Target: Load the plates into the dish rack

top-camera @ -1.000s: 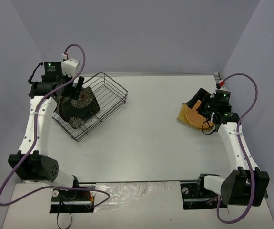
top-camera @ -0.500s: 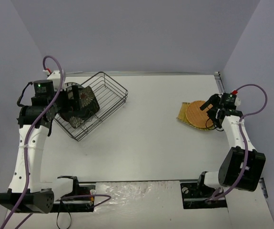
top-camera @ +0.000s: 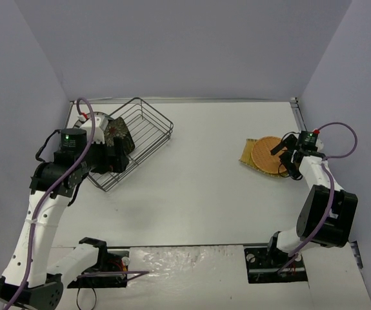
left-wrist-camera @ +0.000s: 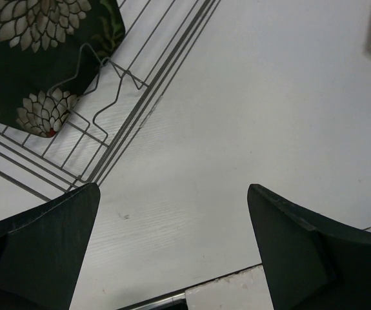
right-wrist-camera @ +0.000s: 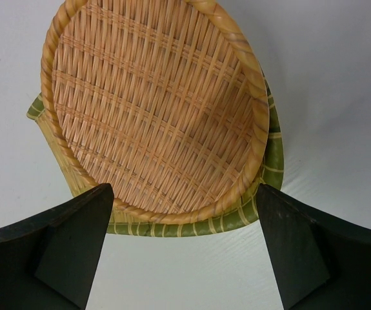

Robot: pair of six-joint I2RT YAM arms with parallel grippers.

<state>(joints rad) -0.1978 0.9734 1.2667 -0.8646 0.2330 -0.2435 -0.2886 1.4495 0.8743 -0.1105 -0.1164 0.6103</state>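
My right gripper [right-wrist-camera: 182,210] is spread wide with nothing in it. In its wrist view the near rim of the round orange plate [right-wrist-camera: 153,110] sits just beyond my fingertips and centred between them. The plate is woven and lies flat on a green striped mat [right-wrist-camera: 272,155] on the right side of the table. Being round, it has no long axis to line up with, so the rim is what I judge I must pinch, one finger above and one below.

My left gripper [left-wrist-camera: 172,194] is also spread and empty, beside the dish rack [top-camera: 153,123], where a dark flowered plate [left-wrist-camera: 37,58] stands among the wires. The rack is well apart from the orange plate, across the table, so my right arm is the nearer one.
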